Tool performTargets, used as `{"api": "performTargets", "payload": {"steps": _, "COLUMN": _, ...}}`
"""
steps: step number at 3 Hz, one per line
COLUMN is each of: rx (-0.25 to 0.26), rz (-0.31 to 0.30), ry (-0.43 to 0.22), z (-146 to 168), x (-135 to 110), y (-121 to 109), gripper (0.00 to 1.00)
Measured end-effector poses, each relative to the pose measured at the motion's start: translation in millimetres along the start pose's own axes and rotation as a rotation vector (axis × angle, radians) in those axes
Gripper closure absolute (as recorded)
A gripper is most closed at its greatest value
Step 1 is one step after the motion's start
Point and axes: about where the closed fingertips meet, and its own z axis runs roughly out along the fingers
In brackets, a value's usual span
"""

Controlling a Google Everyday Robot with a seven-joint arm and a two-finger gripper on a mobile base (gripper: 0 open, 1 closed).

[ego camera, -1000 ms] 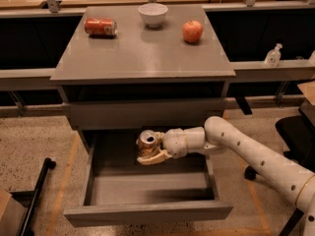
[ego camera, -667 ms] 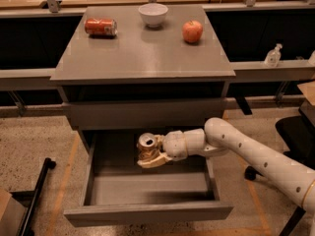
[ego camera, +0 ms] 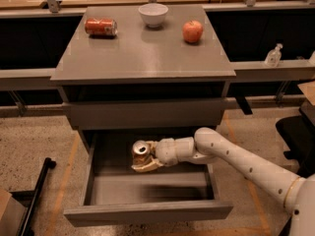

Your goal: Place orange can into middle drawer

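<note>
The orange can stands upright with its silver top showing, inside the open middle drawer, near the drawer's back middle. My gripper reaches in from the right on a white arm and is shut on the can, one pale finger curling under its base. Whether the can rests on the drawer floor or hangs just above it cannot be told. The closed drawer front sits just above.
On the grey cabinet top lie a red-orange can on its side, a white bowl and a red apple. A black pole leans at the left. A dark chair stands at right.
The gripper with the can has moved down and a little to the left in the drawer.
</note>
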Motion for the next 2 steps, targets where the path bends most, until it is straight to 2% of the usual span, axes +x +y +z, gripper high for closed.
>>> {"api": "performTargets", "payload": {"steps": 1, "rx": -0.003, "rz": -0.014, "ry": 0.008, "z": 18.1, "x": 30.0, "y": -2.3, "gripper": 1.0}}
{"api": "performTargets", "payload": {"steps": 2, "rx": -0.005, "rz": -0.013, "ry": 0.007, "z": 20.4, "x": 32.8, "y": -1.7, "gripper": 1.0}}
